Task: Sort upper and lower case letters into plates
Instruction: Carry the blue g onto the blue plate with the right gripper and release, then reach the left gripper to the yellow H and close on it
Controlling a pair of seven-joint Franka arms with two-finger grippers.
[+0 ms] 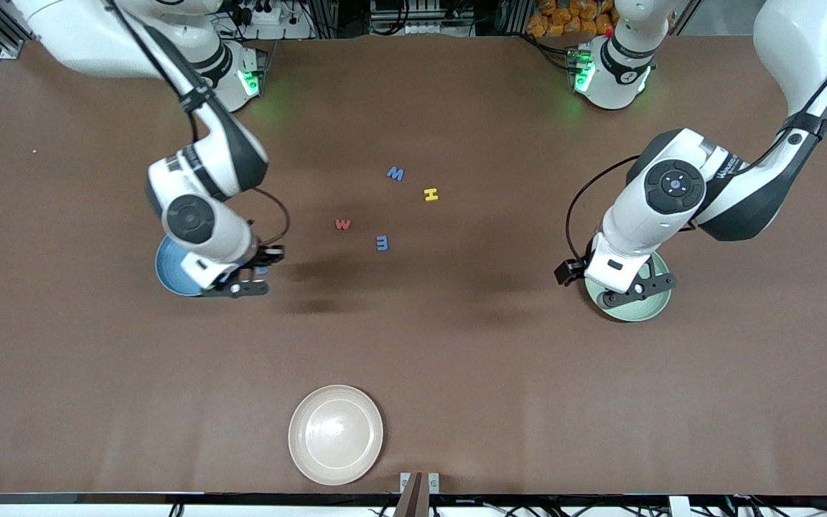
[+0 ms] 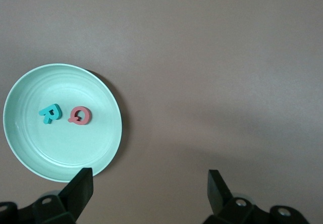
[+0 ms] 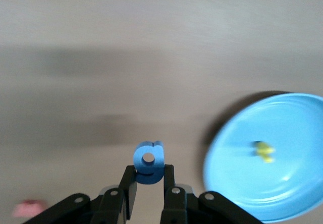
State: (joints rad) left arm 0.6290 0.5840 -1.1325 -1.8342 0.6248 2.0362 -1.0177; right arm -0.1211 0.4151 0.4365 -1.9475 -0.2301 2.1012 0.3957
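Note:
My right gripper (image 1: pixel 259 271) (image 3: pixel 149 173) is shut on a small blue letter (image 3: pixel 148 158) with a round hole and hangs just beside the blue plate (image 1: pixel 169 276) (image 3: pixel 272 183). One yellow letter (image 3: pixel 263 151) lies in that plate. My left gripper (image 1: pixel 618 287) (image 2: pixel 150 191) hangs open and empty over the mint green plate (image 1: pixel 654 309) (image 2: pixel 101 148), which holds a teal R (image 2: pixel 50 113) and a red Q (image 2: pixel 80 115). On the mid-table lie a blue M (image 1: pixel 395 173), a yellow H (image 1: pixel 431 194), a red w (image 1: pixel 342 224) and a blue m (image 1: pixel 382 243).
A cream-white plate (image 1: pixel 335 434) stands near the table's edge closest to the front camera. Both robot bases stand along the table's back edge. The tabletop (image 1: pixel 500 359) is plain brown.

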